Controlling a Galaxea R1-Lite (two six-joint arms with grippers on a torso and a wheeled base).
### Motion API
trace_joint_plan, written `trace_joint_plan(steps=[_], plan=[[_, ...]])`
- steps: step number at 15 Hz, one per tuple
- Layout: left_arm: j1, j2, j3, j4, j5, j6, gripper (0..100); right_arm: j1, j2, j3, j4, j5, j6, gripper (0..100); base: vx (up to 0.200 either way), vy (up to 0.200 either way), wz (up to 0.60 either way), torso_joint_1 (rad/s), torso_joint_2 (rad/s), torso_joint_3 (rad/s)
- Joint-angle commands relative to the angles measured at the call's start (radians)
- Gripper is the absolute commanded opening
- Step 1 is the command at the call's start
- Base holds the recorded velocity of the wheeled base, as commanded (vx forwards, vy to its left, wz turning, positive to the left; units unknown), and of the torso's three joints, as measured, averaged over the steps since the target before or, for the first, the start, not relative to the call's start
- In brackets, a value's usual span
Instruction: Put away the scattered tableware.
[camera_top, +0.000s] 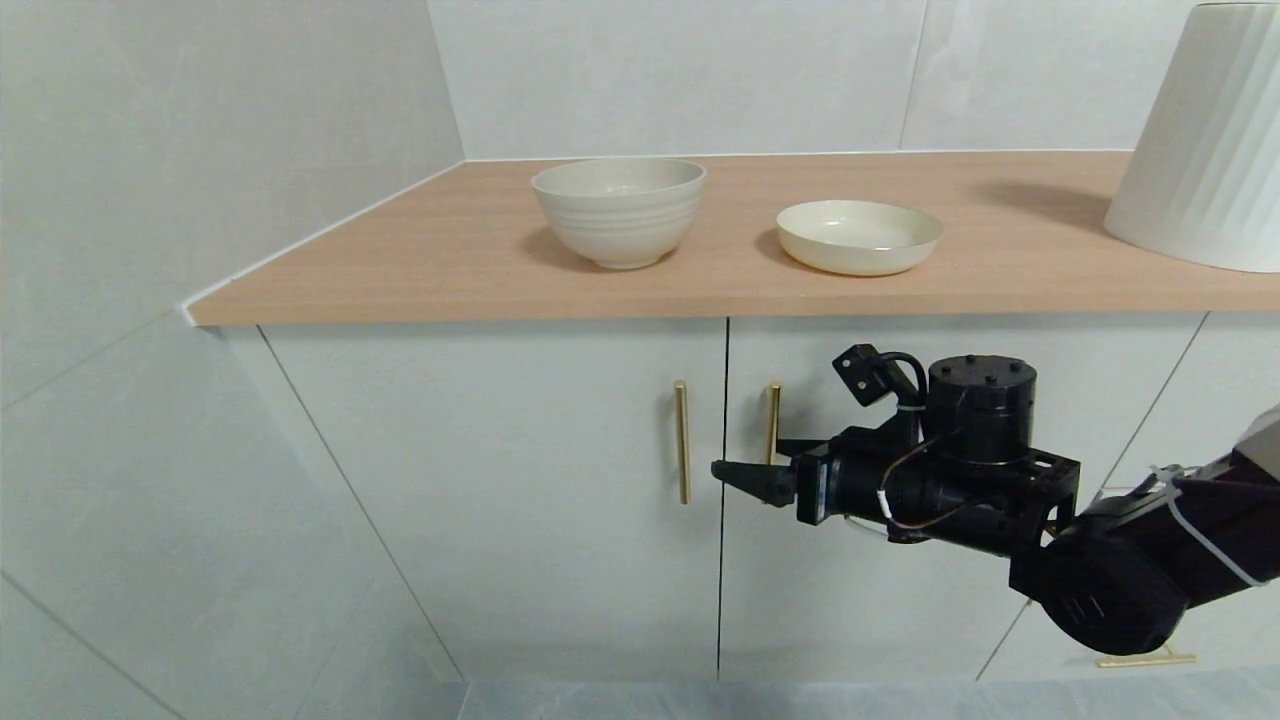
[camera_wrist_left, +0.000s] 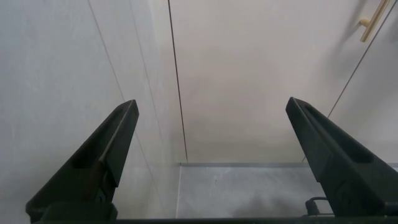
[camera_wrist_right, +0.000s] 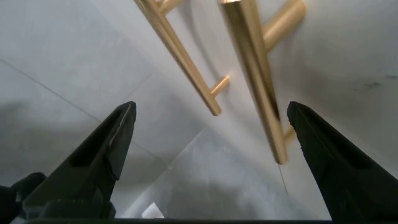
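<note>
One bowl (camera_top: 619, 212), one plate (camera_top: 859, 236) on counter (camera_top: 420, 270), above right end effector (camera_top: 748, 462), spread wide, empty

The light brown wooden countertop (camera_top: 450, 260) carries a deep cream ribbed bowl (camera_top: 619, 212), a shallow cream dish (camera_top: 859, 236) near it on the right, and a tall white pleated cone (camera_top: 1200, 140) at the right end.
</note>
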Motion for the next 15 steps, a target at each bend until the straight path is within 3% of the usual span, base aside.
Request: trace_joint_plan(steps=[1,11,15], plan=[[0.0,0.0,0.0,0.0,0.0,0.0,100,0.013,0.0,0.001,-0.01,0.0,0.002,100,0.0,0.0,0.0,0.0,0.0,0.0],[0.0,0.0,0.0,0.0,0.0,0.0,100,0.086,-0.044,0.113,-0.12,0.005,0.062,100,0.0,0.0,0.0,0.0,0.0,0.0],[0.0,0.0,0.0,0.0,0.0,0.0,100,0.141,-0.046,0.222,-0.246,0.002,0.059,100,0.0,0.0,0.0,0.0,0.0,0.0]])
